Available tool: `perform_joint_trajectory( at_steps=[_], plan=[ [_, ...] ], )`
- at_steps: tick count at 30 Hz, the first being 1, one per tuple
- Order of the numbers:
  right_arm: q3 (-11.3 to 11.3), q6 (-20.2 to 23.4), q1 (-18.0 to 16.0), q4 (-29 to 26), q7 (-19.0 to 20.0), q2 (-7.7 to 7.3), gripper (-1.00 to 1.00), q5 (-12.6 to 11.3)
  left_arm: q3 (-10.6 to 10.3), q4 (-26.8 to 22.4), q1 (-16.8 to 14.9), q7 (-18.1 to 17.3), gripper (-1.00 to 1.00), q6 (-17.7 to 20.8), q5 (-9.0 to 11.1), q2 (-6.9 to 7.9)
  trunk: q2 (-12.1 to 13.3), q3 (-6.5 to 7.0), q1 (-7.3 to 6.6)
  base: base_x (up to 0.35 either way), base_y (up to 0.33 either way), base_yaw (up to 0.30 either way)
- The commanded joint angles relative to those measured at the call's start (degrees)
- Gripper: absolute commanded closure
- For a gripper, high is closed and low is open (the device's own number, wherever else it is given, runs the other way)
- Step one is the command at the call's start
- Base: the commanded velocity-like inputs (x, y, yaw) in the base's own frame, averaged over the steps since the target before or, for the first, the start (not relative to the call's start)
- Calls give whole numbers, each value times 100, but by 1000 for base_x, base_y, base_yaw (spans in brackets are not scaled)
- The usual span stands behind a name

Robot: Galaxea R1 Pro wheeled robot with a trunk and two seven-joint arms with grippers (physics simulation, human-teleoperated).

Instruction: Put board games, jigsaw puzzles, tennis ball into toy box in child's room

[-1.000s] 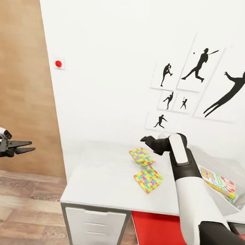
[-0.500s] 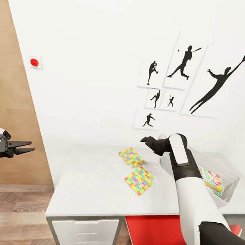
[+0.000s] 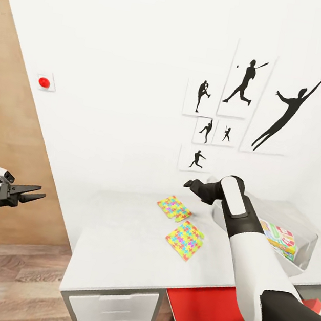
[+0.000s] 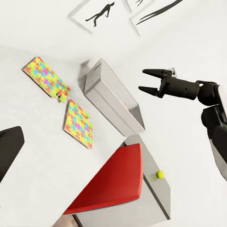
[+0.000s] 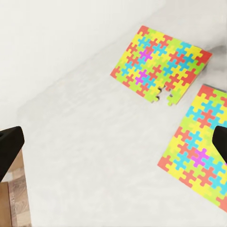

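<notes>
You have both jigsaw puzzles lying flat on the bench, so that part of the job is not yet done. The far puzzle sits at about 12 o'clock from the near puzzle, the two close together but apart. In the right wrist view the far puzzle shows a notch in its edge.

The toy box stands on the bench at about 3 o'clock from the puzzles, and you can see at least one board game lying inside it. Whether more games lie under it cannot be told from these pictures, so count one game as in and treat the other two as unconfirmed.

The tennis ball shows in the left wrist view as a small yellow-green ball resting on a grey surface beside the red chair, outside the toy box. It is left to do as well.

Your right end effector hangs above the bench, over its far edge between the far puzzle and the toy box, fingers spread and holding nothing. Your left end effector is out at 9 o'clock, well away from the bench, also parted and empty.

By my reading you are partway through: at least one game is boxed, and two puzzles and the ball are waiting. The far puzzle looks like the nearest pick for your right arm.
</notes>
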Motion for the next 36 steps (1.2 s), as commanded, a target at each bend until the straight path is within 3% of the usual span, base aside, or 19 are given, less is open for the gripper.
perform_joint_trajectory(
  at_steps=[1, 24, 36],
  plan=[
    [8, -11, -6, -4, -61, -1, -100, -55, -3, 0, -5, -20, -100, 56, 2, 1, -12, -13, 4, 105, 6, 0],
    [26, -117, 12, 7, -54, -6, -100, -50, 1, 0, -5, -20, -100, 49, 2, 0, -12, -11, 4, 93, 42, -4],
    [17, -117, 18, 7, -54, -9, -100, -55, 2, 0, -5, -20, -100, 49, 2, 0, -12, -7, 4, 47, 34, -208]
  ],
)
